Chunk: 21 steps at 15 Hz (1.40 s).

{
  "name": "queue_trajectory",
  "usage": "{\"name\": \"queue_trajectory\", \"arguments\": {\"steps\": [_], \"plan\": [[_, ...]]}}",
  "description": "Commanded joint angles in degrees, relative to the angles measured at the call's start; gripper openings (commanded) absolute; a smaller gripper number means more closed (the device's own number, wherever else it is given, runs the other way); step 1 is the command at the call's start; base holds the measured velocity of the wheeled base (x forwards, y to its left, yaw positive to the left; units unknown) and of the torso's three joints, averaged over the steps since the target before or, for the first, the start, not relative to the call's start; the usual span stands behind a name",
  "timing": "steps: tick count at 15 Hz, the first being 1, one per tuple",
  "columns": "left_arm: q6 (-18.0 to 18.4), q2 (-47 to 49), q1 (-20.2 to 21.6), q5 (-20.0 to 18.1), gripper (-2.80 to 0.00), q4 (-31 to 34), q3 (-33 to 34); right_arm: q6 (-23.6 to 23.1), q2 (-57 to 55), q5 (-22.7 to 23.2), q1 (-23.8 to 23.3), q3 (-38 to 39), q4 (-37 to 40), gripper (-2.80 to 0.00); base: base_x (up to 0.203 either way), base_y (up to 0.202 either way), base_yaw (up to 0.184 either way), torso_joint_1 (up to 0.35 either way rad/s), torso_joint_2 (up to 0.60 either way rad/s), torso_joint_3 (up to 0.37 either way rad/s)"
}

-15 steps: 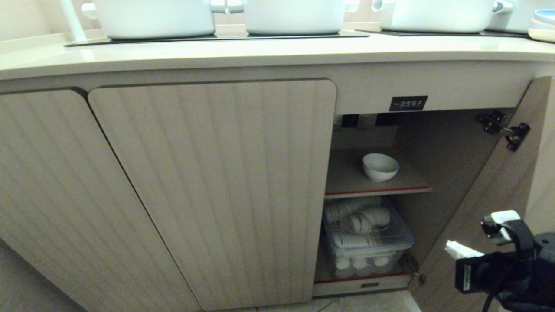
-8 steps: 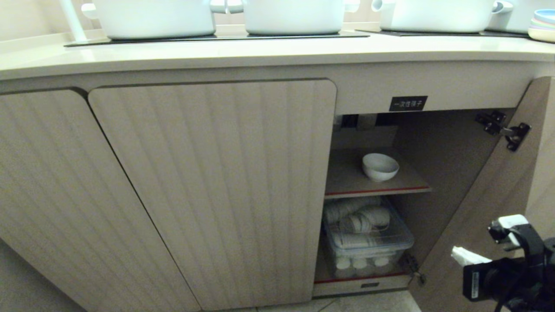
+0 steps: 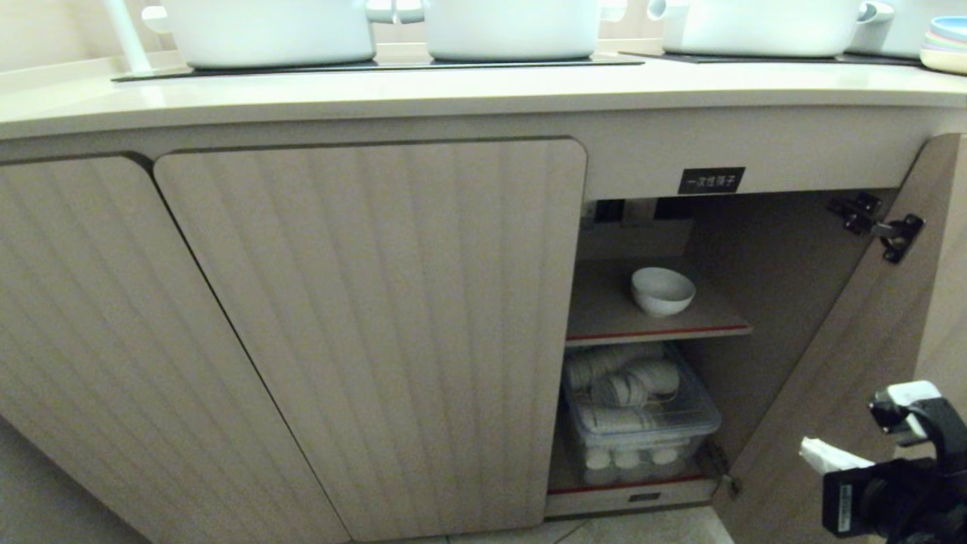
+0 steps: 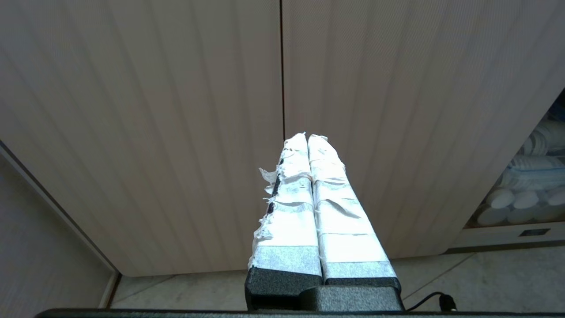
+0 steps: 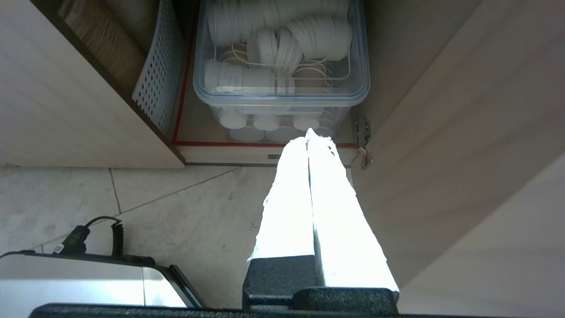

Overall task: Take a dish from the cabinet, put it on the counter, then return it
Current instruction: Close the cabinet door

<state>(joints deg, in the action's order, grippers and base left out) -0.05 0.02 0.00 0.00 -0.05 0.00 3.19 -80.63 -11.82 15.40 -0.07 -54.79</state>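
One small white round ceramic bowl (image 3: 662, 291) sits on the upper red-edged shelf (image 3: 657, 330) of the open beige fluted cabinet (image 3: 763, 249). Low beside the open door (image 3: 854, 355), the right gripper (image 5: 309, 137) has its taped fingers pressed together and holds nothing. It is drawing back to the right, away from the cabinet, still shut.

A kitchen is shown: white pots (image 3: 268, 30) are set on cooktop panels (image 3: 378, 66) inset in a counter (image 3: 483, 91), plates (image 3: 944, 45) are stacked at its end, and fluted cabinet doors (image 3: 370, 325) are fitted below it.
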Motion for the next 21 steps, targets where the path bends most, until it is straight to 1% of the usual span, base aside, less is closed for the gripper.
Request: {"name": "queue_trajectory", "arguments": {"steps": [1,4,10,14,19,21], "plan": [[-0.04,-0.02,0.00,0.00,-2.80,-0.03,0.00,0.06,1.46,-0.04,-0.02,0.03,0.19,-2.80,0.000,0.000,0.000,0.000,0.00,0.000],[0.04,-0.02,0.00,0.01,-2.80,0.04,0.00,-0.09,3.53,0.01,-0.06,0.01,3.44,-2.80,0.000,0.000,0.000,0.000,0.00,0.000],[-0.04,-0.02,0.00,0.00,-2.80,-0.04,0.00,-0.17,8.04,0.21,-0.10,-0.01,7.44,-2.80,0.000,0.000,0.000,0.000,0.00,0.000],[-0.04,-0.02,0.00,0.05,-2.80,0.02,0.00,-0.21,12.19,0.24,-0.10,0.04,13.09,-2.80,0.000,0.000,0.000,0.000,0.00,0.000],[-0.04,-0.02,0.00,0.04,-2.80,0.00,0.00,-0.39,15.44,0.31,-0.04,0.02,16.45,-2.80,0.000,0.000,0.000,0.000,0.00,0.000],[-0.04,-0.02,0.00,0.02,-2.80,-0.04,0.00,-0.55,17.56,0.22,-0.19,0.05,20.66,-2.80,0.000,0.000,0.000,0.000,0.00,0.000]]}}
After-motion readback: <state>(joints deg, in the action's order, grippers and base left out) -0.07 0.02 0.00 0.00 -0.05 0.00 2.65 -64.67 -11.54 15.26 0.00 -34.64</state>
